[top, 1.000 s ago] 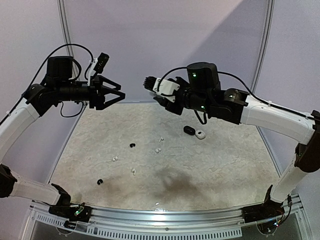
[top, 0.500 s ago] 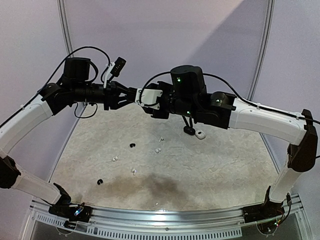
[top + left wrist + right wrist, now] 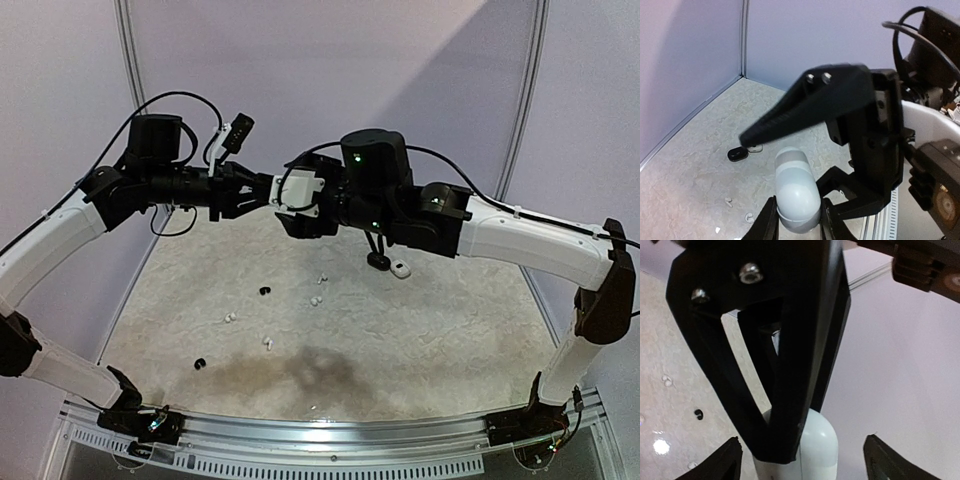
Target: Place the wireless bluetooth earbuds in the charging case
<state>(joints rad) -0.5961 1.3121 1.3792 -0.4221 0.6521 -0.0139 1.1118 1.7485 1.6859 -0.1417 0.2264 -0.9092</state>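
Worktop (image 3: pixel 450 330): pale and speckled, with purple walls behind it.
Left gripper (image 3: pixel 262 192): up high, closed tight on the white charging case (image 3: pixel 797 197).
Right gripper (image 3: pixel 805 462): nose to nose with the left one, its fingers spread wide on both sides of the case.
White earbuds (image 3: pixel 316 300): four, loose on the worktop under the arms.
Black earbuds (image 3: pixel 264 291): two, loose on the worktop too.
Black case (image 3: pixel 379 261) and small white case (image 3: pixel 401 269): side by side on the worktop, far right.
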